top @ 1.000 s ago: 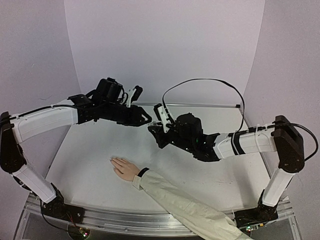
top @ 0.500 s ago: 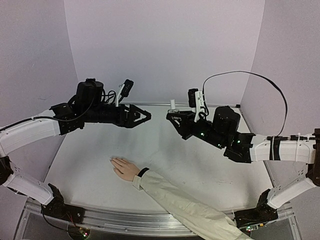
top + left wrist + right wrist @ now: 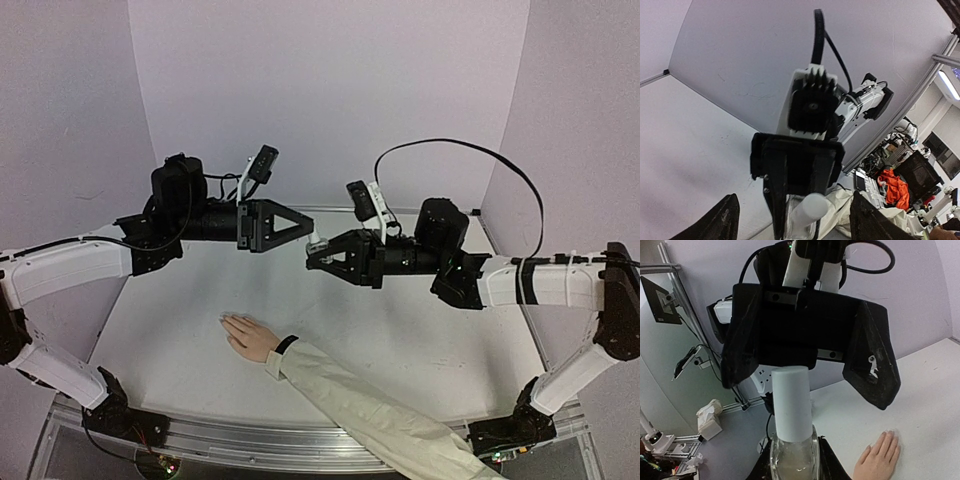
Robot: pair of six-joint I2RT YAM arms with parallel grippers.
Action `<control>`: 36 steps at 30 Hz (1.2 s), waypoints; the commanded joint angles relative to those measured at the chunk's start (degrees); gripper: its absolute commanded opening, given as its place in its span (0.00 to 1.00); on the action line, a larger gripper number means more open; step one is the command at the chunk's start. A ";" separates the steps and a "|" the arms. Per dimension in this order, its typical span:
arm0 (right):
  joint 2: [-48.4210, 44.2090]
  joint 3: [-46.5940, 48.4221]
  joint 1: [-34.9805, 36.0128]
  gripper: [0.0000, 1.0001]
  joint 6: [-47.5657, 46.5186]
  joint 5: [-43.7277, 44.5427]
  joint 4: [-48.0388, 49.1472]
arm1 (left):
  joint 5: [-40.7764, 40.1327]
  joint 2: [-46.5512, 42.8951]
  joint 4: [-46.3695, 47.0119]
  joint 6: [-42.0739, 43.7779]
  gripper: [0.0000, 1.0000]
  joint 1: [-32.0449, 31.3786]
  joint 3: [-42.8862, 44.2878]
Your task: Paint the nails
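The nails (image 3: 225, 320) lay low left on the tabletop (image 3: 420, 340), tiny, hard, on a soft living hand (image 3: 250, 338), likely for brushing, never gripping; the left pincer (image 3: 303, 229) gaped wide toward the cap (image 3: 791, 402); the right pincer (image 3: 318, 254) clasped the small bottle (image 3: 792, 460).

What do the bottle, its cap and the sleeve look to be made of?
The bottle looks like clear glass, maybe hard plastic: see-through, with glossy highlights. The cap seems to be white plastic: opaque, smooth, matte. The sleeve looks like cream woven fabric: soft folds, no sheen.
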 commanded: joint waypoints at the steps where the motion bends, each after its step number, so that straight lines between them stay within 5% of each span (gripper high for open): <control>1: 1.18 3.14 -0.01 0.00 3.76 -8.39 8.21 | 3.92 -0.67 5.82 -0.50 0.67 -1.08 2.35; 12: -1.17 1.00 -0.28 0.00 2.37 -5.81 9.53 | 6.95 2.63 5.82 1.44 0.35 -3.88 4.43; 17: -1.86 -0.10 -0.30 0.00 0.95 -3.46 9.25 | 4.50 2.81 5.75 1.53 0.13 -3.88 4.58; 20: -1.93 1.34 -0.25 0.00 -3.90 2.76 1.06 | 0.17 2.74 5.33 0.97 0.00 -3.88 3.24; 23: -2.59 1.97 0.62 0.00 -9.90 18.28 -9.44 | -6.46 2.44 2.07 2.39 0.00 -3.88 2.43; 27: -0.23 4.76 8.40 0.00 -15.06 81.21 -20.93 | -29.93 2.43 -15.85 2.89 0.00 -3.99 5.94; 29: 3.41 6.26 9.41 0.00 -16.34 96.37 -20.87 | -37.66 3.20 -20.11 1.75 0.00 -3.97 6.46; 31: 6.32 8.98 9.52 0.00 -18.04 96.35 -20.62 | -40.67 3.74 -21.43 0.08 0.00 -3.97 6.44; 36: 6.98 8.96 9.44 0.00 -20.78 77.58 -14.79 | -38.15 5.11 -21.76 0.56 0.00 -3.89 8.41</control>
